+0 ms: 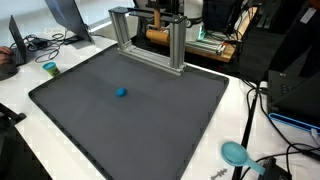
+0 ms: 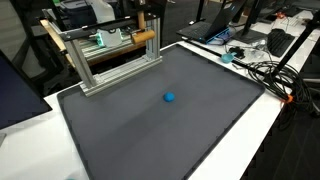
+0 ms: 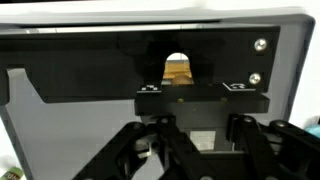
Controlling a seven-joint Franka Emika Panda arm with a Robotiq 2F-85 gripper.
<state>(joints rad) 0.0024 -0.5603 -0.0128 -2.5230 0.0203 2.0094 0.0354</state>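
A small blue ball (image 1: 121, 92) (image 2: 169, 97) lies alone near the middle of the dark grey mat (image 1: 150, 130) (image 2: 190, 135) in both exterior views. Neither of those views shows the arm or the gripper. In the wrist view my gripper (image 3: 200, 140) rises from the bottom edge as two black fingers (image 3: 152, 135) open to about half their full gap. A pale patch shows in that gap, and I cannot tell what it is. Beyond the fingers stands a black bar with two white markers (image 3: 200, 97) and a wooden part (image 3: 178, 72). The ball is not in the wrist view.
An aluminium frame (image 1: 150, 40) (image 2: 110, 60) stands on the mat's far edge. A teal cup (image 1: 50, 68) and a laptop (image 1: 65, 15) sit on the white table, and a teal scoop (image 1: 235, 152) lies near a corner. Cables (image 2: 265, 72) run along one side.
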